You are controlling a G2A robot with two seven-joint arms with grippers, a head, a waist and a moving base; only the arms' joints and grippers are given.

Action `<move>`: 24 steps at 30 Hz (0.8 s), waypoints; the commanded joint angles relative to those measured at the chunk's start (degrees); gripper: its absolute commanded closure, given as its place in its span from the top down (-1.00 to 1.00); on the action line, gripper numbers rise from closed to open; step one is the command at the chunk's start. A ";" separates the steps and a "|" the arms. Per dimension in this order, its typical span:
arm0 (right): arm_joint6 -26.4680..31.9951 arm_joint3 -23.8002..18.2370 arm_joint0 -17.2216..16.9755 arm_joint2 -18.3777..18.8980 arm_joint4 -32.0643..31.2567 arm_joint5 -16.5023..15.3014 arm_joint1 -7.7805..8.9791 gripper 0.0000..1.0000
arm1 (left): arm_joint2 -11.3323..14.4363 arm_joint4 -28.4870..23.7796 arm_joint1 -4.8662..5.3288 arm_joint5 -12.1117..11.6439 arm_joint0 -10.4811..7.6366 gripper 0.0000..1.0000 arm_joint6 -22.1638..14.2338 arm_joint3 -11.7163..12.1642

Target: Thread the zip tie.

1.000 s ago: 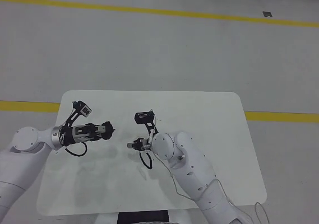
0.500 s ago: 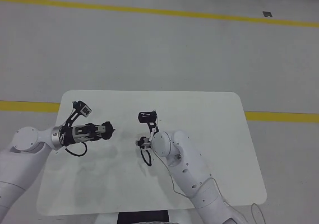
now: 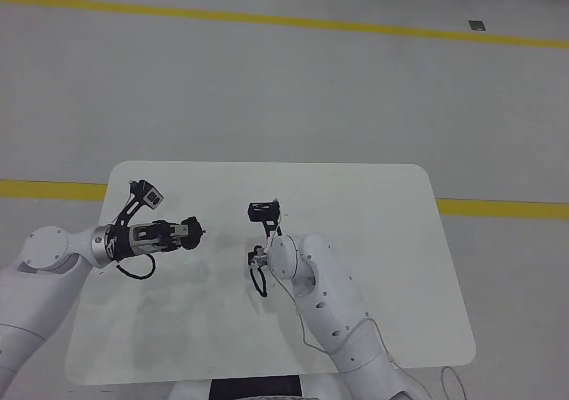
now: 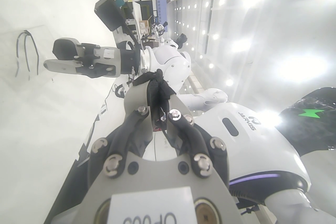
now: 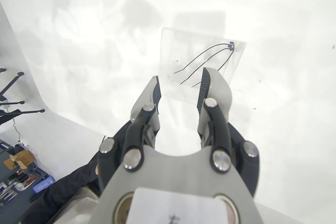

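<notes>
Right gripper [image 5: 181,76] is partly open and empty, hovering over the zip ties [image 5: 231,45] in the tray [image 5: 170,51]. Left gripper [image 4: 157,80] is closed, with something black at its tips that I can't identify. The ties overlap, so I risk pinching several, or one slipping.

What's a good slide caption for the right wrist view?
Open right gripper hovering over black zip ties on a clear sheet.

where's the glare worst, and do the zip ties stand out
Left wrist view: ceiling lights flare white, yet the zip ties read dark; right wrist view: even light, soft shadows on the table, ties plain on the clear sheet; top view: no glare.
</notes>
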 commanded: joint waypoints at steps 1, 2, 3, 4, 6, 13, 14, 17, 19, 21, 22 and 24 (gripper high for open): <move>-0.05 0.61 0.01 0.17 -0.41 0.00 -0.36 -0.38 | 0.00 0.00 0.00 0.00 0.00 -1.00 0.00 0.00; -0.01 1.23 0.11 0.16 -0.98 0.00 -0.60 -0.38 | 0.00 0.00 0.00 0.00 0.00 -1.00 0.00 0.00; 0.05 1.60 0.21 0.14 -1.35 0.00 -0.79 -0.38 | 0.00 0.00 0.00 0.00 0.00 -1.00 0.00 0.00; 0.19 1.97 0.29 0.15 -1.69 0.00 -0.97 -0.38 | 0.00 0.00 0.00 0.00 0.00 -1.00 0.00 0.00; 0.68 2.73 0.52 0.19 -2.93 0.00 -1.37 -0.38 | 0.00 0.00 0.00 0.00 0.00 -1.00 0.00 0.00; 2.25 3.60 0.62 1.08 -7.73 0.00 -2.67 -0.34 | 0.00 0.00 0.00 0.00 0.00 -1.00 0.00 0.00; 2.42 3.64 0.61 1.17 -8.40 0.00 -2.83 -0.32 | 0.00 0.00 0.00 0.00 0.00 -1.00 0.00 0.00; 2.89 3.89 0.73 1.50 -10.68 0.00 -3.36 -0.30 | 0.00 0.00 0.00 0.00 0.00 -1.00 0.00 0.00; 2.93 4.03 0.79 1.85 -12.26 0.00 -3.73 -0.28 | 0.00 0.00 0.00 0.00 0.00 -1.00 0.00 0.00; 3.07 4.07 0.79 2.13 -12.94 0.00 -4.08 -0.28 | 0.00 0.00 0.00 0.00 0.00 -1.00 0.00 0.00; 3.11 4.09 0.80 2.26 -13.30 0.00 -4.24 -0.26 | 0.00 0.00 0.00 0.00 0.00 -1.00 0.00 0.00; 3.05 4.08 0.74 2.57 -14.11 0.00 -4.61 -0.26 | 0.00 0.00 0.00 0.00 0.00 -1.00 0.00 0.00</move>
